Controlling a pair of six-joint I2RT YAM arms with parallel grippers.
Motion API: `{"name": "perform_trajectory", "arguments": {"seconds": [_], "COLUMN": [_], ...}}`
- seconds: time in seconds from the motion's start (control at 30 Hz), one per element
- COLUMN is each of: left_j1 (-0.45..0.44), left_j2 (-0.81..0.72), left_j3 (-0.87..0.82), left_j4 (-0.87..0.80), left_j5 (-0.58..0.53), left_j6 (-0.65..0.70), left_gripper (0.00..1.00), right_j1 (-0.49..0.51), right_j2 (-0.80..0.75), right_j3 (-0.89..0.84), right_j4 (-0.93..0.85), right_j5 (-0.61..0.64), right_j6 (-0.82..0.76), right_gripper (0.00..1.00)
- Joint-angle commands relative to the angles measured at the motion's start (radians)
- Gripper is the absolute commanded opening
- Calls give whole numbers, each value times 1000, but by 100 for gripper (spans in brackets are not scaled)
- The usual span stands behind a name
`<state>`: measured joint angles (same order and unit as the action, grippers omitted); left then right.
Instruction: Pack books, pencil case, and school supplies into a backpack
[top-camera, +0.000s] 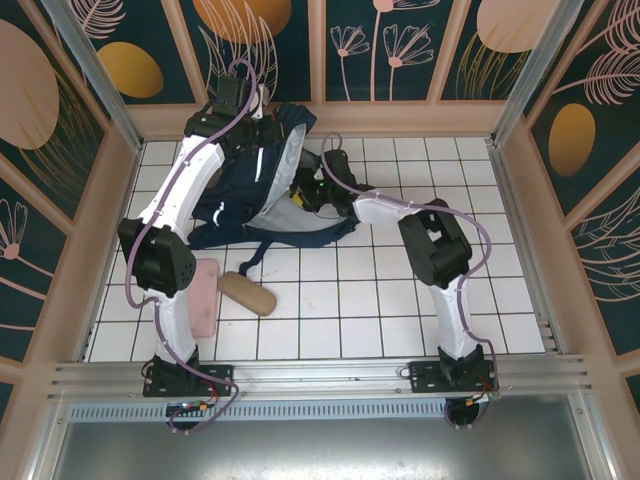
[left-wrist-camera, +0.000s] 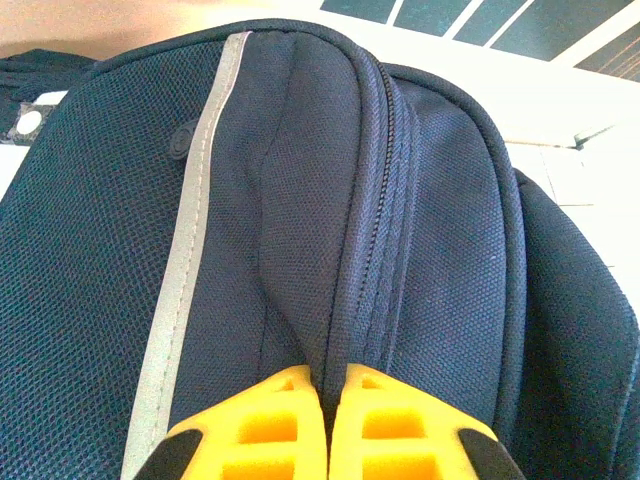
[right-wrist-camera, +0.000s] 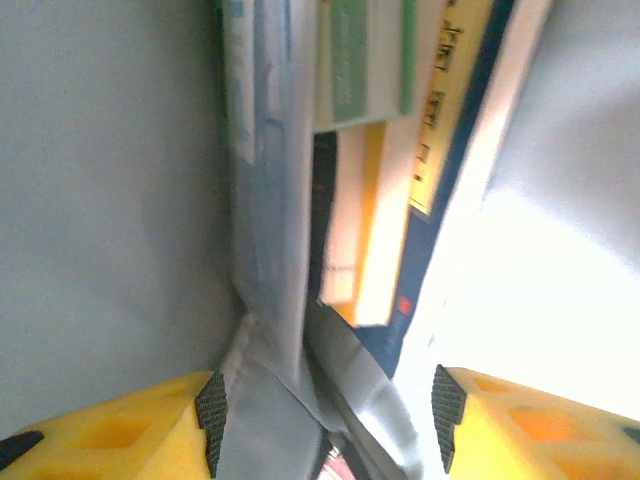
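The backpack lies toward the far left of the tiled counter, its mouth turned to the right. The left pincer is pressed together on a ridge of navy fabric beside the zip, lifting the top so the mouth gapes. The right pincer is inside the bag, jaws spread and nothing gripped between the pads. Ahead of it the books stand packed on edge against the pale lining, a small green book over a yellow book, with the clear packet just beside them on the left. The step in hand looks like leaving this load settled and coming out for what remains: the pink case and the tan pouch lie close together on the counter near the left arm. To do it well, the left pinch should hold its height so the opening does not sag onto the right wrist. The right arm should back out straight along the mouth, jaws apart, minding the packet's lower end, which runs down between the fingers and could be dragged out. The pouch, nearer the right arm, seems the easier next pick, taken across its narrow side
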<state>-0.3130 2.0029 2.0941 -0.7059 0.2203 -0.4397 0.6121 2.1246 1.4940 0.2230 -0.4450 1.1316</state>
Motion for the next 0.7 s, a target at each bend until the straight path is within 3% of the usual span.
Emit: {"name": "perform_trajectory", "arguments": {"seconds": [0.0,0.07,0.2,0.33,0.37,0.57,0.67], "left_j1": [22,22,23,22,22,36,68], "left_j2": [30,56,82,37,18,-173,-282], "left_j3": [27,43,76,32,11,-217,-370], "left_j4": [138,129,100,96,97,102,118], "left_j5": [-49,-58,-58,-90,-104,-237,-284], "left_j6": [-4,-7,-19,-25,-25,-43,-75], "left_gripper": [0,5,38,55,57,88,97], "right_j1": [-8,-8,1,16,20,48,57], "right_j2": [-133,-177,-264,-324,-336,-393,-412], "right_j3": [-61,-98,-171,-216,-226,-276,-300], "right_j4": [-38,-72,-152,-224,-232,-270,-279], "right_j5": [52,76,134,184,190,219,234], "right_j6": [-99,-144,-256,-352,-370,-416,-419], "right_gripper": [58,58,58,59,59,59,60]}}
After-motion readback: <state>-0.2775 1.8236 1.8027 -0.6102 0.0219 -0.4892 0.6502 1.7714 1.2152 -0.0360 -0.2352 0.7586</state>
